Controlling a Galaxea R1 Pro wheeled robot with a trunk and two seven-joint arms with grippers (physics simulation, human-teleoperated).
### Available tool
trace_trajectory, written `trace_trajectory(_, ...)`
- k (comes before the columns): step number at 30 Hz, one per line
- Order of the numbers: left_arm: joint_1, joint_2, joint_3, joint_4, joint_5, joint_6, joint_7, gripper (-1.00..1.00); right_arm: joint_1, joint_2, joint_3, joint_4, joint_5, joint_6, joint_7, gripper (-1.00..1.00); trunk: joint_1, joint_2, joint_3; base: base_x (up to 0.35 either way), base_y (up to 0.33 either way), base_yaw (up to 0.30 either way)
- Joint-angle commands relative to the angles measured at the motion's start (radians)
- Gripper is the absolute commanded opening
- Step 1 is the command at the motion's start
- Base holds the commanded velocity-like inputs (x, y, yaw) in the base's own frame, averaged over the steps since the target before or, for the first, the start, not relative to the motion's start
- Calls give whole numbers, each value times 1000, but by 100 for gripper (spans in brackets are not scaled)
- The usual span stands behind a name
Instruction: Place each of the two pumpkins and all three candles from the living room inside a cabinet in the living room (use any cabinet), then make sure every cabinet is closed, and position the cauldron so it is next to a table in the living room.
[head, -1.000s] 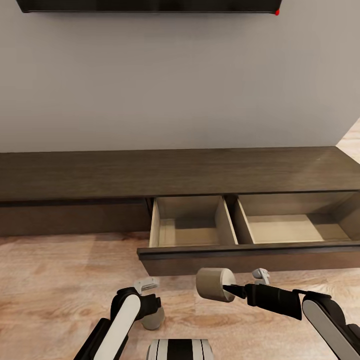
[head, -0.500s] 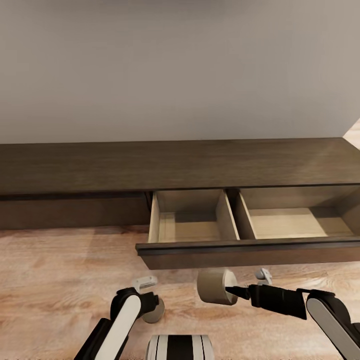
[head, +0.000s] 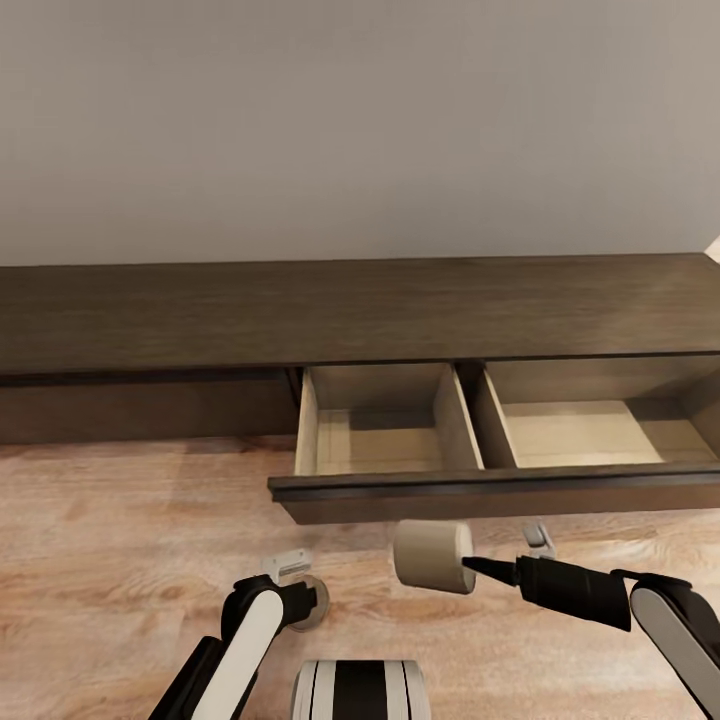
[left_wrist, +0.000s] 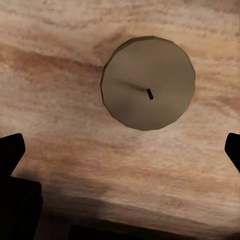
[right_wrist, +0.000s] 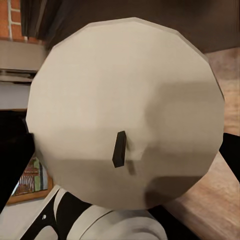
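The long dark brown cabinet (head: 200, 310) runs along the wall, with one wide drawer (head: 500, 492) pulled out. Its two pale beige compartments hold nothing. My right gripper (head: 470, 568) is shut on a grey-beige candle (head: 430, 556), held on its side just in front of the drawer front and above the floor. Up close, that candle (right_wrist: 125, 115) shows its flat top and dark wick. A second candle (left_wrist: 148, 90) stands upright on the wood floor under my left gripper (left_wrist: 120, 155), which is open and not touching it. In the head view this candle (head: 320, 603) peeks out beside the left wrist. No pumpkins are in view.
The wood floor (head: 110, 540) stretches in front of the cabinet. The open drawer juts out toward me on the right half, and the left drawer front (head: 140, 410) is closed. A plain grey wall (head: 360, 120) rises behind. Red brick (right_wrist: 12, 20) shows in the right wrist view.
The whole head view has shifted, so the camera moved: the dark screen on the wall left the picture. The right gripper still holds its candle, now slightly higher. The left gripper stays over the floor candle.
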Motion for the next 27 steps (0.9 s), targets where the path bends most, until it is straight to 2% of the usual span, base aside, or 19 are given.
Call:
trace_trajectory(1, 0, 0, 0, 0, 0, 0, 0, 100, 0, 0, 0, 0, -3, -1, 1, -100, 0, 0, -4, 0, 0, 0)
trace_trajectory(8, 0, -11, -5, -4, 1, 1, -1, 100, 0, 10, 2, 0, -4, -4, 6, -100, 4, -2, -31, 0, 0, 0)
trace_trajectory(13, 0, -20, -64, -6, -2, 0, 0, 100, 0, 11, 8, 0, -5, -3, 6, -100, 4, -2, -31, 0, 0, 0)
trace_trajectory(18, 0, -22, -91, -5, -4, -1, 0, 100, 0, 11, 4, 0, -5, -1, 7, -100, 4, -2, -39, 0, 0, 0)
trace_trajectory(20, 0, -19, -103, -3, -10, -3, 0, 100, 0, 10, 3, 0, -5, 0, 7, -100, 5, -3, -47, 0, 0, 0)
trace_trajectory(24, 0, -15, -112, -1, -22, -56, 0, 100, 0, 10, 1, 0, -6, 1, 7, -100, 7, -4, -62, 0, 0, 0)
trace_trajectory(27, 0, -14, -112, -1, -46, -71, 0, 100, 0, 10, 2, 0, -5, 2, 7, -100, 8, -4, -74, 0, 0, 0)
